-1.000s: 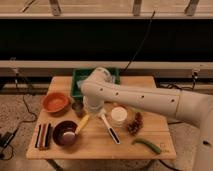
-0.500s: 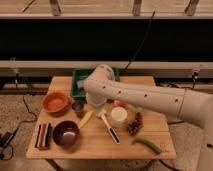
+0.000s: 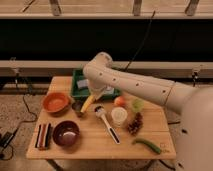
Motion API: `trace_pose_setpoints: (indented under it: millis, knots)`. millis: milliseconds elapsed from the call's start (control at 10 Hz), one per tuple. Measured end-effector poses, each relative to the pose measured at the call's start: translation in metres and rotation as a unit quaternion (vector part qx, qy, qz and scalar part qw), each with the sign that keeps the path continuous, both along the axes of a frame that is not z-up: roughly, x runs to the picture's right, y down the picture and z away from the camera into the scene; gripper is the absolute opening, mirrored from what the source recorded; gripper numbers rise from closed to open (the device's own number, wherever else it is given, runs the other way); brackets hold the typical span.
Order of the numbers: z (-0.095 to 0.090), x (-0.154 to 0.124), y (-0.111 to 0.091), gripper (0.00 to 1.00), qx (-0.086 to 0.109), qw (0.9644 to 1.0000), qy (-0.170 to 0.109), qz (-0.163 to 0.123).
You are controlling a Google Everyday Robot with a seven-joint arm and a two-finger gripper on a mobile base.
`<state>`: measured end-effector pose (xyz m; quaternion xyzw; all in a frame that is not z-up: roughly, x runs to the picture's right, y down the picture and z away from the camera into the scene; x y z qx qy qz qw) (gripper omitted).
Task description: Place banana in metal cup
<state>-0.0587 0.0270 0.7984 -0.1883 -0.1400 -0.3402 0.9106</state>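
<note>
Pale yellow, slim, slightly curved toy banana hung tilted in the air, its upper end clamped between the closed fingers of the robot's white two-finger gripper, its lower end pointing down and left toward the small dull grey metal cup; the tip seemed to be just above the cup's rim, though the view was too poor to say whether it touched. The gripper sat near the front edge of the green plastic tray, toward the back of the light wooden table; the cup stood just right of the orange bowl; a dark brown bowl lay nearer the front; a white-handled utensil, a white round container and a small light-green cup were to the right; a green elongated vegetable lay near the front right corner.
</note>
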Motion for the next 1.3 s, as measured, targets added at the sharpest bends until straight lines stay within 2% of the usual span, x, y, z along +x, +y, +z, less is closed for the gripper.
trace_pose_setpoints:
  millis: [200,300,400,500,700,900,1100,1300]
  knots:
    - [0.011,-0.005,-0.017,0.00,0.021,0.9997,0.002,-0.015]
    - [0.013,-0.018,-0.022,0.00,0.035,0.9990,-0.001,-0.028]
    - [0.013,-0.020,-0.022,0.00,0.038,0.9988,-0.002,-0.030]
    - [0.014,-0.026,-0.024,0.00,0.055,0.9977,0.000,-0.040]
    - [0.014,-0.034,-0.026,0.00,0.076,0.9958,0.000,-0.051]
    - [0.014,-0.039,-0.027,0.00,0.090,0.9946,-0.005,-0.053]
    - [0.014,-0.041,-0.030,0.00,0.104,0.9934,-0.026,-0.043]
    - [0.012,-0.040,-0.033,0.00,0.116,0.9908,-0.050,-0.048]
